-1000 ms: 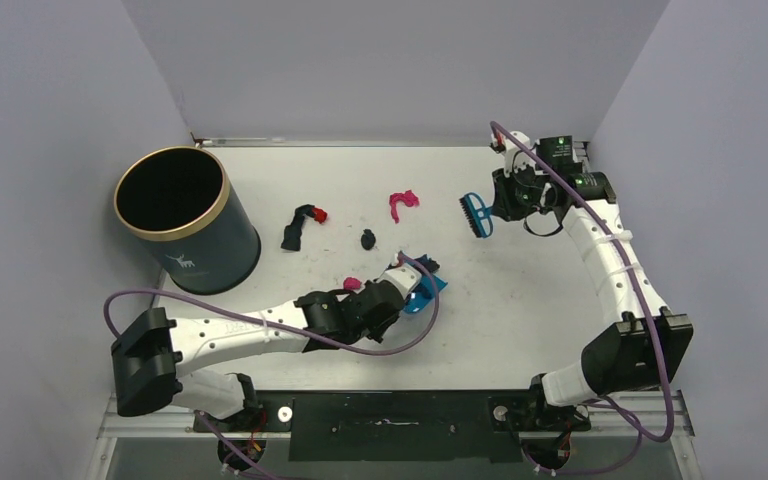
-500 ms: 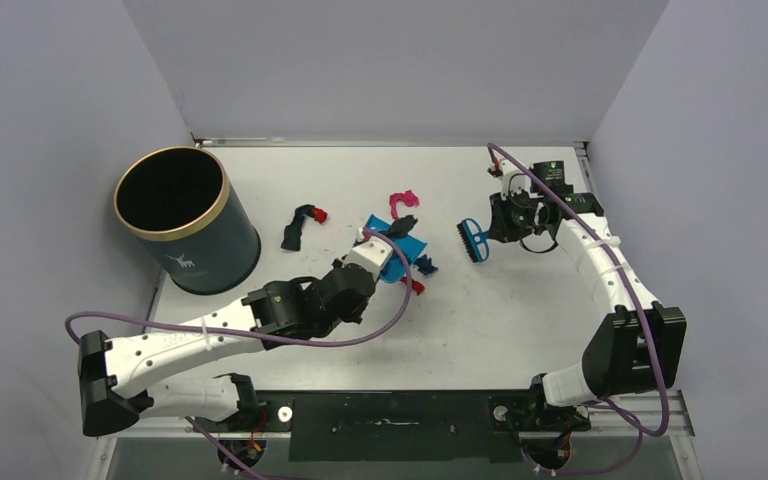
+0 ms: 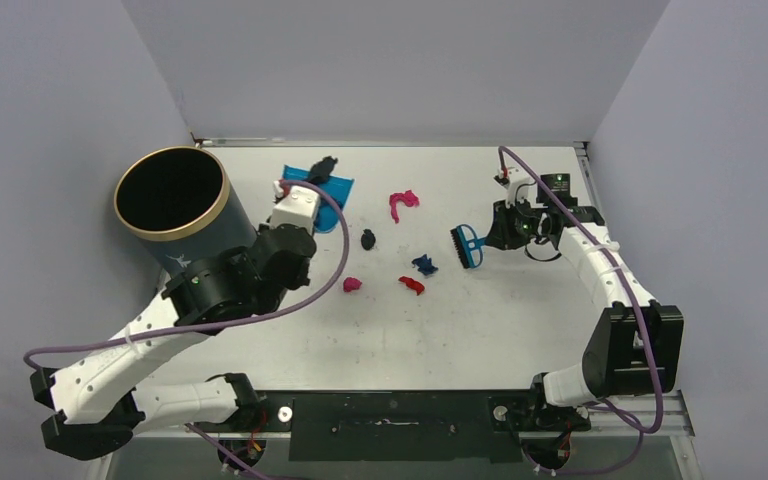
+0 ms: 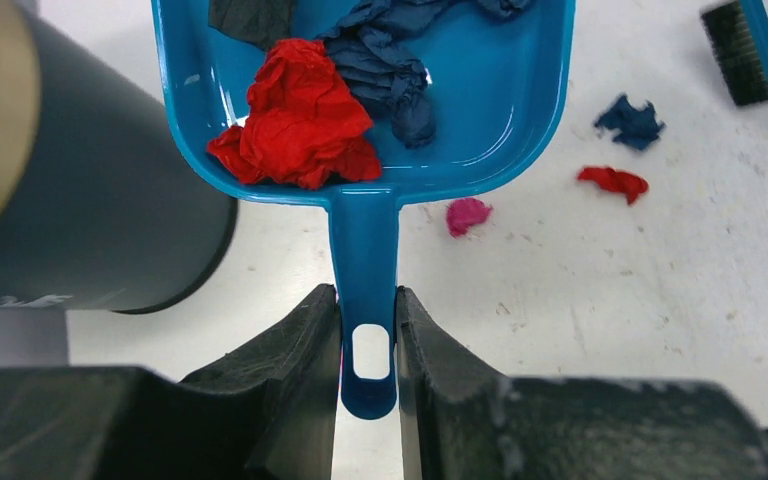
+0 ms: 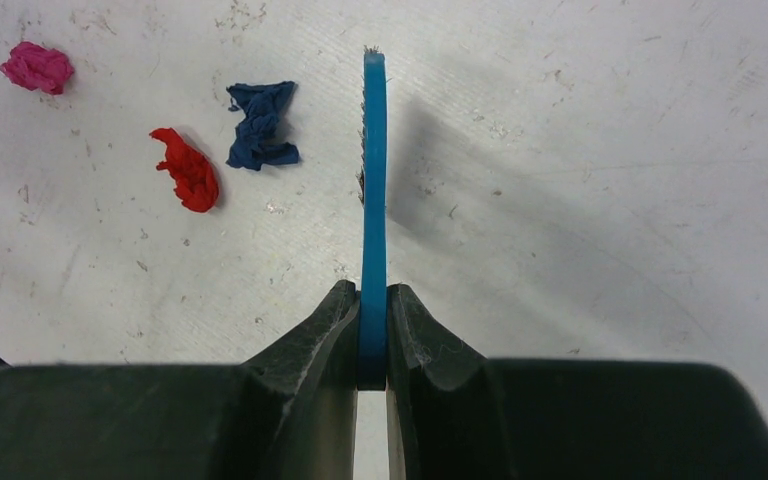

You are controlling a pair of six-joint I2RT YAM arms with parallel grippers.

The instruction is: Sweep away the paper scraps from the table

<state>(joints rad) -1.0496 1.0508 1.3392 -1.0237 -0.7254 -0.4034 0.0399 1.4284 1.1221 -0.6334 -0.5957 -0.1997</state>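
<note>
Left gripper (image 4: 367,305): fingers closed tight on the dustpan's handle, one on each side, just above the hanging hole.
Dustpan (image 4: 505,110): blue, held at the far left of the table. In the top view its far lip is close to the table's far edge. It is lifted clear of the surface.
Paper scraps (image 4: 298,118) in the dustpan: a red wad lies against the back wall by the handle. A dark blue wad (image 4: 385,60) touches it on the right. A black piece (image 4: 250,15) sits in the far-left part, cut off by the frame.
Bin (image 3: 215,245): dark with a gold rim, open and upright in the far-left corner. Its wall is just beside the dustpan's left side.
Right gripper (image 5: 372,300): clamped on the brush's thin blue handle.
Brush (image 5: 374,150): right of the middle, with its dark bristles facing left toward the loose scraps.
Loose scraps, mid-table:
- magenta strip (image 3: 400,203), farthest
- black bit (image 3: 368,239), left of centre
- dark blue bit (image 3: 424,264), just left of the brush
- red bit (image 3: 412,285), just near of the blue one
- pink ball (image 3: 352,285), well to their left
Table (image 3: 500,330): white and scuffed. A broad bare stretch runs across the near half, between the scraps and the arm bases. A narrower bare strip lies right of the brush, up to the right edge.
</note>
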